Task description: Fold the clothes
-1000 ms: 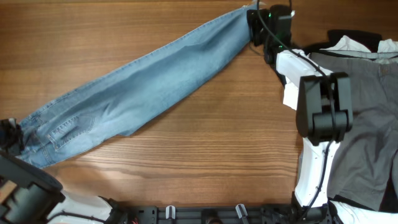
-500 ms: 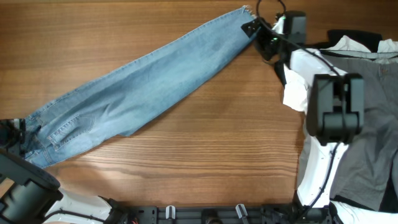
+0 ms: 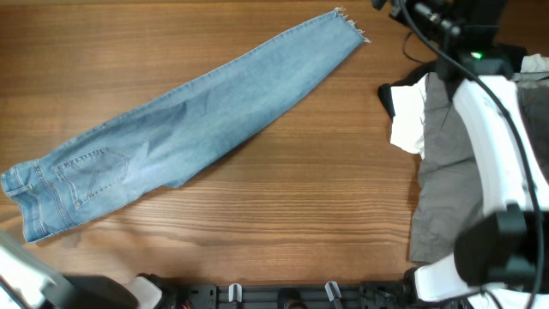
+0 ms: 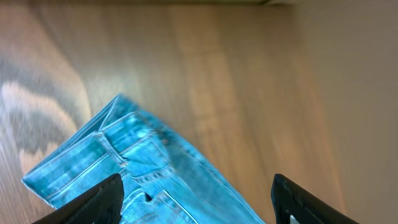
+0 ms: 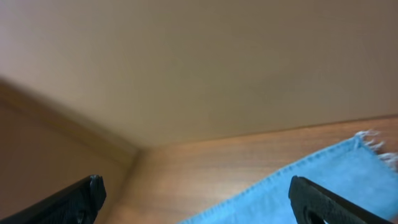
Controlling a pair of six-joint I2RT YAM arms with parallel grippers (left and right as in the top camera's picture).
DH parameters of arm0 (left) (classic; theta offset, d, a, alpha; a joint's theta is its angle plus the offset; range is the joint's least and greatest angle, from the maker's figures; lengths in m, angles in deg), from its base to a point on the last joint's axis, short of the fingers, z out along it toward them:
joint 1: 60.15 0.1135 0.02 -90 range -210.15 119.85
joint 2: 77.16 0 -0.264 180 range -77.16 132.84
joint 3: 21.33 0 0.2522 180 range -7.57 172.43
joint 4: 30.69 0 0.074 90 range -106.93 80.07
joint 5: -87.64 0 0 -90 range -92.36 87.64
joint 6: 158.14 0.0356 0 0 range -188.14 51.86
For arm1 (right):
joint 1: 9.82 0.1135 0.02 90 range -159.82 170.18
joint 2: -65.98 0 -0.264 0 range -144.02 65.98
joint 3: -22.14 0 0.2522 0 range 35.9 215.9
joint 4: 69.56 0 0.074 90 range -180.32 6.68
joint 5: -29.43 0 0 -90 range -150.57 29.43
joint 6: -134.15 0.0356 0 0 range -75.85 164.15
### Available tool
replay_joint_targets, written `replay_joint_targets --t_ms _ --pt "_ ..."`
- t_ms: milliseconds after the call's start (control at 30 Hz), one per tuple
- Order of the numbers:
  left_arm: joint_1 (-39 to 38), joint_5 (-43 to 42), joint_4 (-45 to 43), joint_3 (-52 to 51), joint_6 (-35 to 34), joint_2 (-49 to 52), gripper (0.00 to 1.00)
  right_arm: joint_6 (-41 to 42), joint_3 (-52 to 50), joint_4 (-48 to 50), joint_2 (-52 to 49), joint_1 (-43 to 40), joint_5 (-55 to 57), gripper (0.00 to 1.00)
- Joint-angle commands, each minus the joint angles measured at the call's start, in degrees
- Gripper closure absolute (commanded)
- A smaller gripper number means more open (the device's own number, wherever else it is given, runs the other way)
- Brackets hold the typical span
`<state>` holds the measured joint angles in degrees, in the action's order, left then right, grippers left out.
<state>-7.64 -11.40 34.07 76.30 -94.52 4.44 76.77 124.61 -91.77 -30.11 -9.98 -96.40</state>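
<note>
The light-blue jeans lie flat, folded leg on leg, in a diagonal across the table. The waist is at the front left and the frayed hem at the back right. My left gripper is open and empty, hovering above the waistband. My right gripper is open and empty, raised above the table near the hem. Grey trousers lie at the right with a white garment on their left edge.
My right arm reaches over the pile of clothes at the right toward the back edge. My left arm shows only at the front left corner. Bare wooden table lies between the jeans and the pile.
Both grippers have let go of the jeans and lifted away. The left arm pulled back to the front left corner; the right one moved up and back. The jeans now lie free.
</note>
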Motion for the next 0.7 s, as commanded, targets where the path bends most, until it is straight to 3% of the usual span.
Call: replay_joint_targets --t_ms 0,100,133,167,233,400,500,533,633,667 --pt "0.0 -4.8 4.6 0.6 6.4 -5.0 0.32 -10.8 0.2 -9.5 2.2 0.7 3.2 0.00" --pt "0.0 -3.2 11.3 0.5 3.5 -5.8 0.34 -10.8 0.1 -21.9 1.1 0.7 11.4 0.00" --pt "0.0 -0.1 12.0 -0.1 3.4 -5.4 0.31 -11.2 0.1 -28.0 -0.6 0.7 15.0 0.00" --pt "0.2 3.1 10.9 -0.4 3.7 -4.1 0.20 -13.2 0.1 -30.0 -2.4 0.7 14.9 0.00" --pt "0.4 2.5 10.5 -0.4 3.9 -2.6 0.17 -16.1 0.1 -30.3 -4.2 0.7 15.2 0.00" --pt "0.4 -4.2 10.6 -0.4 5.3 1.2 0.14 -19.2 0.1 -26.1 -10.8 0.7 17.9 0.04" --pt "0.3 -8.2 10.6 -0.4 6.5 2.5 0.15 -20.1 0.1 -19.7 -16.6 0.7 18.1 0.17" --pt "0.3 -9.3 10.6 -0.4 6.6 2.6 0.14 -20.2 0.1 -17.1 -18.7 0.7 18.1 0.16" --pt "0.3 -9.6 11.0 -0.4 7.2 2.7 0.14 -18.8 0.1 -10.4 -23.9 0.7 18.1 0.00" --pt "0.3 -9.6 11.2 -0.4 7.6 2.7 0.14 -17.8 0.1 -7.9 -25.7 0.7 18.4 0.00"
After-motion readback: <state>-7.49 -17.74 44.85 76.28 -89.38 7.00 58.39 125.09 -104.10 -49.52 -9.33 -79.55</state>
